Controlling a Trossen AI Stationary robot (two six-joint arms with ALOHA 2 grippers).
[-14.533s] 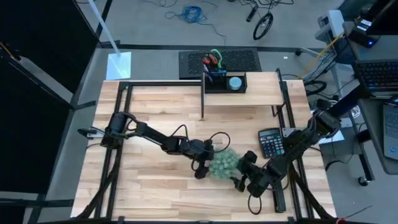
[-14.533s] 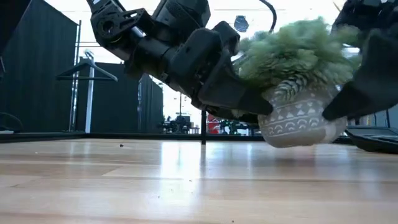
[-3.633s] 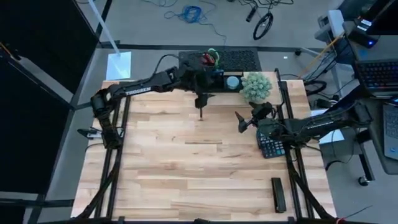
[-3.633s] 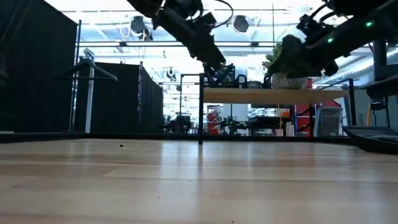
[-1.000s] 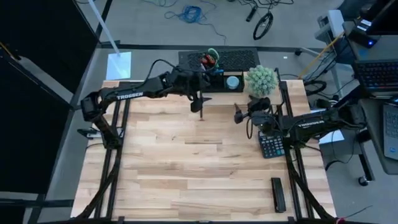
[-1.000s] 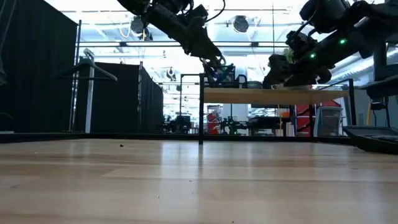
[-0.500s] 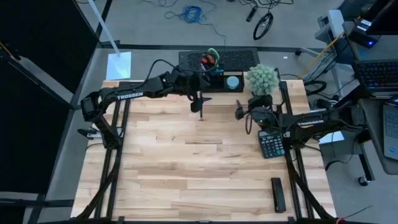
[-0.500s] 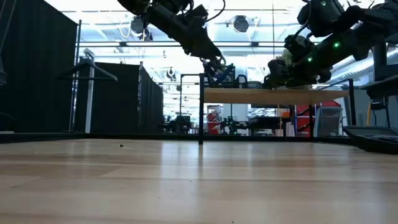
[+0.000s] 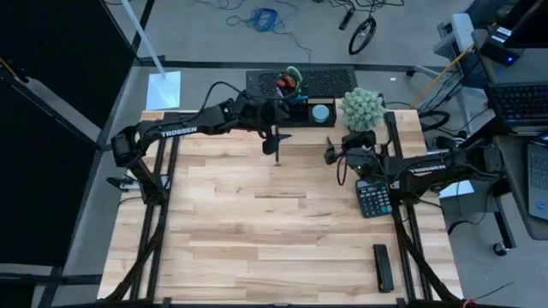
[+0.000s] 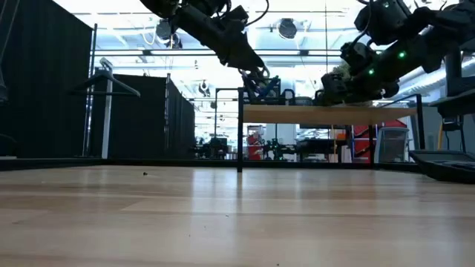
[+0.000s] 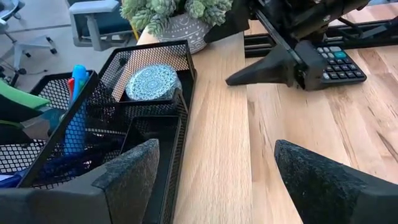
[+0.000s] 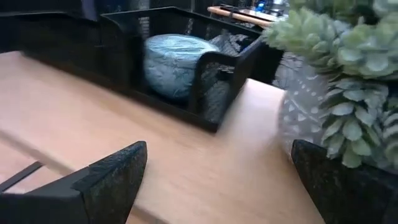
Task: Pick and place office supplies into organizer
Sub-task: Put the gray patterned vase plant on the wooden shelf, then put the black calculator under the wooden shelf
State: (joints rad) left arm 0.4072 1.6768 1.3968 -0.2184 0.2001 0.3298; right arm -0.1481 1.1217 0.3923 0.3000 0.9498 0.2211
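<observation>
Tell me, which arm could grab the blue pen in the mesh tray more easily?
Probably the left. The left gripper hangs right beside the organizer, jaws open, near the blue pen. The right gripper is farther off, nearer the plant.

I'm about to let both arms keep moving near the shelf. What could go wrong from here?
The right hand is open close to the potted plant; a swing might tip it off the shelf riser.

The left hand, open, sits right at the mesh organizer; a nudge might shove it, disc and pens included.
</observation>
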